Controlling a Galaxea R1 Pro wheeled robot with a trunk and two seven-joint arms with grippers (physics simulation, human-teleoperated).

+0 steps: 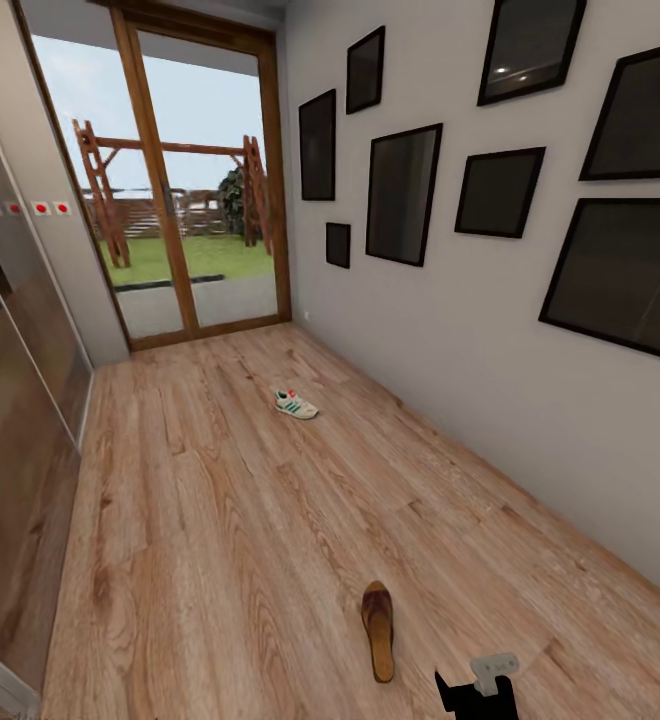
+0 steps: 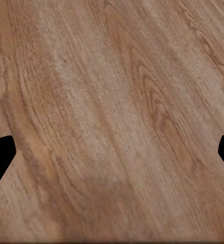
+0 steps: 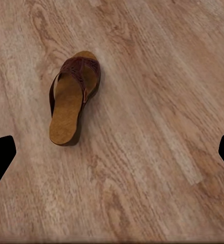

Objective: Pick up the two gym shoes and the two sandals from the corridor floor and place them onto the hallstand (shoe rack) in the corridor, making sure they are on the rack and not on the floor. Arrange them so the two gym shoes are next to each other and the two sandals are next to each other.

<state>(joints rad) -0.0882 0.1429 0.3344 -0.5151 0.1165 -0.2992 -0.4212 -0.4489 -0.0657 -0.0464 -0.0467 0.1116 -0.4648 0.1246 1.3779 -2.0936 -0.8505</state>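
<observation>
One gym shoe (image 1: 295,403), cream-white with green stripes, lies on the corridor floor (image 1: 220,500) towards the far end. A brown sandal (image 1: 378,630) with a tan insole lies close to me, toe pointing away. The right wrist view shows the same sandal (image 3: 71,104) on the planks, ahead of my right gripper (image 3: 112,155), whose fingers stand wide apart at the frame edges with nothing between them. My right gripper (image 1: 475,690) hangs at the bottom edge of the head view, just right of the sandal. My left gripper (image 2: 112,155) is open over bare floor (image 2: 112,101). The hallstand is out of view.
A glass door (image 1: 195,180) with a wooden frame closes the corridor's far end. The right wall (image 1: 490,330) carries several dark picture frames. A tall reflective cabinet front (image 1: 15,400) runs along the left side.
</observation>
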